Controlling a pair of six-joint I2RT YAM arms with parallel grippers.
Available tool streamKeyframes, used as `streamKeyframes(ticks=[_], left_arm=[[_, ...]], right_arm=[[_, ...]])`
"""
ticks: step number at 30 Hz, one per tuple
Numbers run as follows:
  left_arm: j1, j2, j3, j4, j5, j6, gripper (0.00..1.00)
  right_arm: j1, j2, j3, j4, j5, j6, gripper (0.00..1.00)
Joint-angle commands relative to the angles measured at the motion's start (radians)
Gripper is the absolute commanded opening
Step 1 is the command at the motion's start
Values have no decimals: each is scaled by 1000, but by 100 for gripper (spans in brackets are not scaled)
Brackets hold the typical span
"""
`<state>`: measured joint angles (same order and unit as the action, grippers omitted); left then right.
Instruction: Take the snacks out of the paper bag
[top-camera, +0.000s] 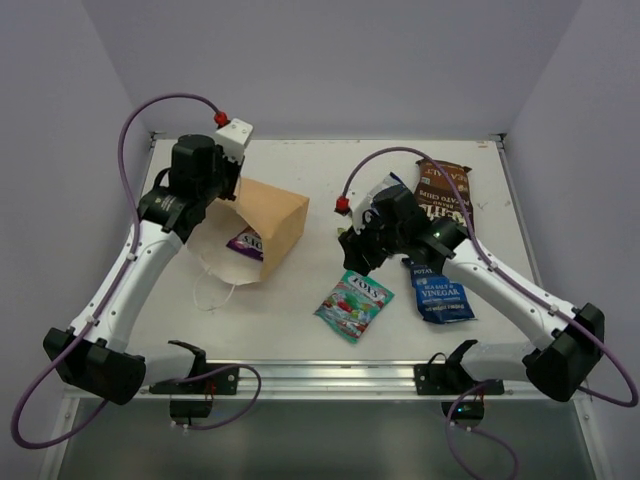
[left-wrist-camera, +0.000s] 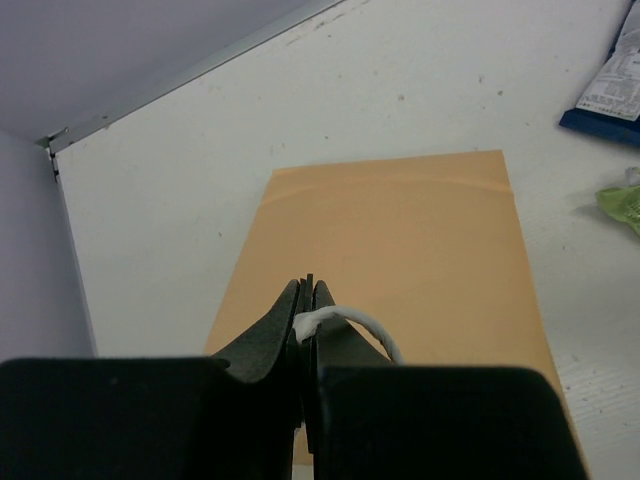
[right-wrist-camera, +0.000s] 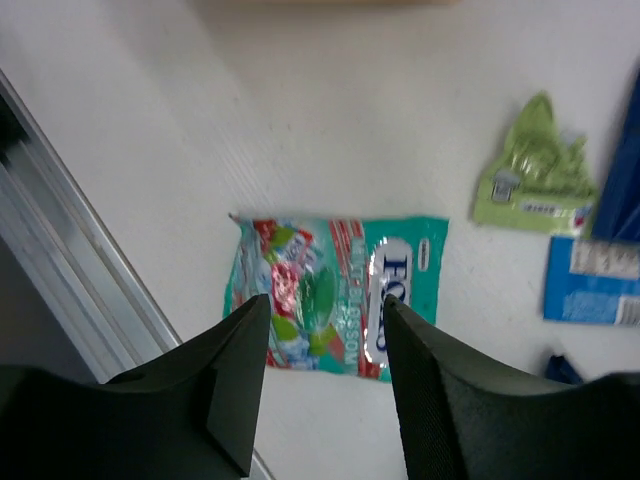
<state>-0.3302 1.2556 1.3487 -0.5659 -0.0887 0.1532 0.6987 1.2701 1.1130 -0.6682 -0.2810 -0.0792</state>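
Teal foil lay nearest to me: the candy bag (right-wrist-camera: 335, 300) was flat on the desk (top-camera: 290, 325), close to the near rail. The right tool (right-wrist-camera: 325, 305) hung directly above it, jaws apart and with nothing between them. I judged this packet as delivered. Just beside it, to the right, lay the blue packet (top-camera: 443, 295), and a small green wrapper (right-wrist-camera: 535, 170) lay a little further back.

Further in, on the left half, the paper bag (top-camera: 270, 225) lay on its side with the open mouth turned toward me. A purple packet (top-camera: 246, 241) was visible inside the mouth, on the white lining. One white string handle (top-camera: 212, 290) trailed loose on the desk. The left tool (left-wrist-camera: 306, 305) was closed at the bag's upper edge, with a piece of white string (left-wrist-camera: 350, 322) coming out between its fingers, so I believed it held the bag by the other handle.

Farthest from me lay the brown chip bag (top-camera: 443, 195), partly under the right arm.

So the emptying was in the middle. In my opinion the next move asked the right tool to travel left, go low into the mouth and pinch the purple packet without catching the paper lip.
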Motion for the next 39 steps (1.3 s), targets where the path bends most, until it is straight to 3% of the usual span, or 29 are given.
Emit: streamKeyframes(ticks=[1,9,14,28,39], left_arm=[[-12,-25,-2,31,95,-7,0],[-46,18,44,-14,208,-93,0],[-49,48,90,-55,230,-135,0],[-101,80,121,-63,296,-225,0],[-112,85,138,-84,291,-199,0]], right_arm=[[97,-52,157,73,81,-54,53],[358,46,312,229,150,-191,53],[426,182,331,332,149,-223,52],[426,437,269,495,229,-309,52],[374,546,183,607,321,-311,55]])
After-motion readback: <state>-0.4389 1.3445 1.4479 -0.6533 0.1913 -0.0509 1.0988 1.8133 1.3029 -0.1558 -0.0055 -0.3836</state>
